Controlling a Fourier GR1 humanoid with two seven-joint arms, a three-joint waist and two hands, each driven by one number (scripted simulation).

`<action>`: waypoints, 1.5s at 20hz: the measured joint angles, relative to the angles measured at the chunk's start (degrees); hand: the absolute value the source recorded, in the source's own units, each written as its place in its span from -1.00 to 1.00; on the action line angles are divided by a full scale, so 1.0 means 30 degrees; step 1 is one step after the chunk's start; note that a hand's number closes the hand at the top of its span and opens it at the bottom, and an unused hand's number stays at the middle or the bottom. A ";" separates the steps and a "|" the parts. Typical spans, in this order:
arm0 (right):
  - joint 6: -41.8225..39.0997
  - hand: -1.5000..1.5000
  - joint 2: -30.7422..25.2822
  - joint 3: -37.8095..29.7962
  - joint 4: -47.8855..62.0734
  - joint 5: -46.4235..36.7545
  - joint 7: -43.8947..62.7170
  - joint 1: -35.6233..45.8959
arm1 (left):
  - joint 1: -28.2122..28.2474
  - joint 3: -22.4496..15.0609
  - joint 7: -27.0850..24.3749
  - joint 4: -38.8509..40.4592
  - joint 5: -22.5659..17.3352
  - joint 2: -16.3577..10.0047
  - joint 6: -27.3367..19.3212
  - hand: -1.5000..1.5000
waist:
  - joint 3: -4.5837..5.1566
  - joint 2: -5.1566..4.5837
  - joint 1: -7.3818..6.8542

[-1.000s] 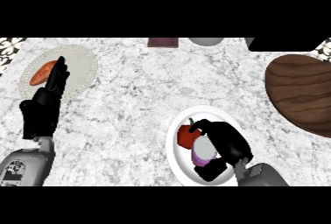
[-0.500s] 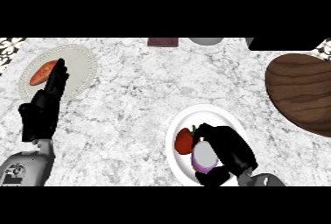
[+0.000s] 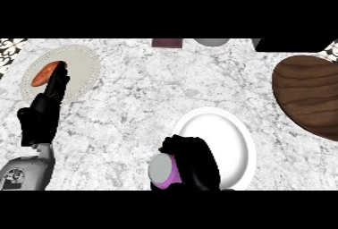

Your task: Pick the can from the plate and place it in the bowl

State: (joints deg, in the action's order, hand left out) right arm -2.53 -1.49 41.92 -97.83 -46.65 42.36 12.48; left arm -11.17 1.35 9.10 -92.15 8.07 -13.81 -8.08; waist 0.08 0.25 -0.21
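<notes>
- Right hand (image 3: 195,164): fingers curled round purple can (image 3: 161,170), at left rim of white plate (image 3: 228,132).
- Left hand (image 3: 41,116): fingers straight, pressed together, near left edge.
- Wooden bowl (image 3: 310,96): far right.

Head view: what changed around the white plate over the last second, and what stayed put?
The right hand, curled round the can, has carried it off the white plate toward the view's lower left; the can now shows past the plate's left rim. The left hand rests open at the view's left, by the other plate, as before. The wooden bowl has not moved.
</notes>
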 measured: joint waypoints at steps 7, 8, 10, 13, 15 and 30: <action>0.2729 1.00 0.0397 0.0282 -0.3833 -0.2485 0.3236 0.0519 | -0.0221 0.0209 0.0015 0.0275 0.0040 0.0074 -0.0026 0.00 | -0.0017 0.0010 0.0207; 0.2637 1.00 0.0411 0.0121 -0.4462 -0.2957 0.3734 0.0533 | -0.0233 0.0223 0.0216 0.0140 0.0021 0.0018 0.0053 0.00 | -0.0017 0.0014 0.0215; 0.2460 1.00 0.0123 -0.0577 -0.5218 -0.3841 0.4210 0.0487 | -0.0164 0.0187 0.0198 0.0058 0.0108 0.0079 0.0026 0.00 | -0.0018 0.0006 0.0225; 0.2094 1.00 -0.0056 -0.2246 -0.5851 -0.4421 0.4527 0.0997 | 0.0110 0.0246 -0.0047 0.0009 0.0064 0.0095 0.0171 0.00 | -0.0020 -0.0028 0.0166; 0.2495 1.00 -0.0392 -0.3189 -0.5898 -0.4463 0.4126 0.0618 | -0.0044 0.0171 0.0130 -0.0030 0.0225 0.0222 0.0097 0.00 | -0.0024 -0.0047 0.0150; 0.5446 1.00 -0.4718 -1.5071 -0.1082 0.2536 -0.4185 0.1578 | -0.0383 0.0455 0.0153 0.0112 0.0433 0.0330 0.0378 0.00 | -0.0047 -0.0144 0.0014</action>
State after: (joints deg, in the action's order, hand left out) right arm 13.81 -15.64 -3.29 -101.08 -39.04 29.81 17.21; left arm -12.32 2.71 9.56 -91.82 9.36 -12.82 -6.95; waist -0.06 -0.18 -0.17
